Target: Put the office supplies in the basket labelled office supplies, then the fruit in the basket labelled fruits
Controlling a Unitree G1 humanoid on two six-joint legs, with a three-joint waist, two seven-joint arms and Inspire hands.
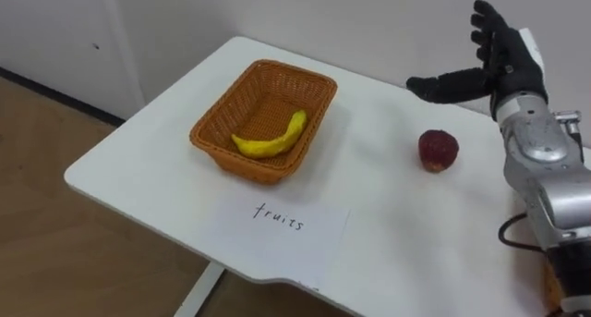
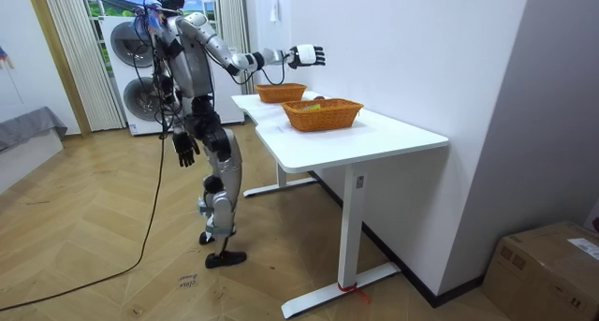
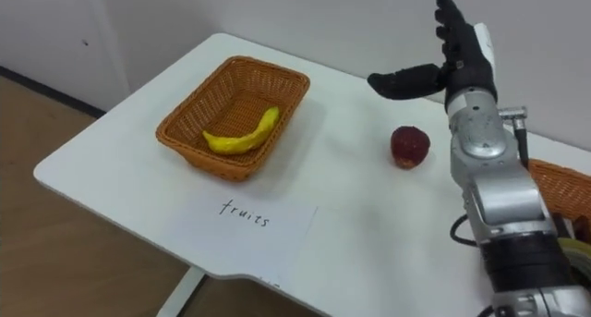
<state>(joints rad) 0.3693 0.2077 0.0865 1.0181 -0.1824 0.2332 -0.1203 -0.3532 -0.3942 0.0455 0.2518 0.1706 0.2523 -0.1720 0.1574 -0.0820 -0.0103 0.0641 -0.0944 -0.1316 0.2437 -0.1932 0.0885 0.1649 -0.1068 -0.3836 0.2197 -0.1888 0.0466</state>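
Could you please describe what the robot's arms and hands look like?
The right hand is black, with a white panel on its back. Its forearm is a silver-grey metallic casing of rounded segments, with a black cable looping beside it. The left hand, in the room view, looks dark too.

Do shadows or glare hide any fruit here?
Left eye view: even light, no glare; the banana in the wicker basket and the red apple read clearly, the apple casting a faint shadow on the white table. Room view: the white table is bright, yet the near basket and the far basket show plainly.
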